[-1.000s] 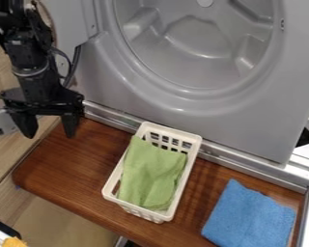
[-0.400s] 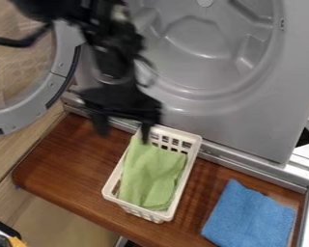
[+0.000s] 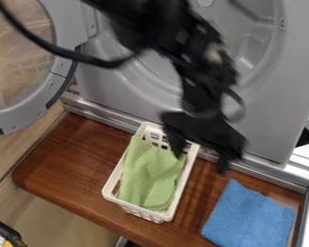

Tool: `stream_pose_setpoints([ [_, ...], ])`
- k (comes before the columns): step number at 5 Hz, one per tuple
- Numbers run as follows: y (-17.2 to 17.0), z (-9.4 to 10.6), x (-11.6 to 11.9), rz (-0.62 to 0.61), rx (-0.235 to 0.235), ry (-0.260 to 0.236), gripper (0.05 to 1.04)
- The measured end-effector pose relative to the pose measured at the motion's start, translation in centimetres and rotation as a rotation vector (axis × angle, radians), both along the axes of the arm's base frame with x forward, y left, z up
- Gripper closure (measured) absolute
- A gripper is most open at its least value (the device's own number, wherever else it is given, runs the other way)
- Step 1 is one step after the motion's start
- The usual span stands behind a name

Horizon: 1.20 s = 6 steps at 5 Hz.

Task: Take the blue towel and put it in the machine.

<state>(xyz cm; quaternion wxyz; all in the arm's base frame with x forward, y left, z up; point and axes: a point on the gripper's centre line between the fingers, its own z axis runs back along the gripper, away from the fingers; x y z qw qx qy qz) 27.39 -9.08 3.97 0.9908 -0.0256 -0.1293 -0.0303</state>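
The gripper (image 3: 201, 164) is blurry and hides one corner of the white basket (image 3: 141, 212). The blue towel's (image 3: 249, 218) bottom is cut off.

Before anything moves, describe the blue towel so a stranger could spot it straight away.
Below the big grey machine is a brown wooden board. The blue towel lies directly on its right end in the picture, roughly four-sided. The other cloth, a green one, sits in a white basket.
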Motion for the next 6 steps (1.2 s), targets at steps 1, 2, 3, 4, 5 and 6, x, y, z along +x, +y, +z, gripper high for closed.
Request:
stream_pose_setpoints([
  [1,-4.8,-2.6,0.1,-0.066,-0.015,0.014,0.084],
  [2,-9.3,-5.6,0.2,-0.048,-0.019,0.037,0.084],
  [3,-10.7,-8.0,0.3,-0.048,0.086,0.127,0.084],
  [4,-10.1,-10.0,0.0,-0.03,0.135,0.183,0.084],
  [5,-8.5,-10.1,-0.6,0.002,0.161,0.199,0.084],
  [6,-7.6,-10.2,0.1,0.033,0.107,0.206,0.084],
])
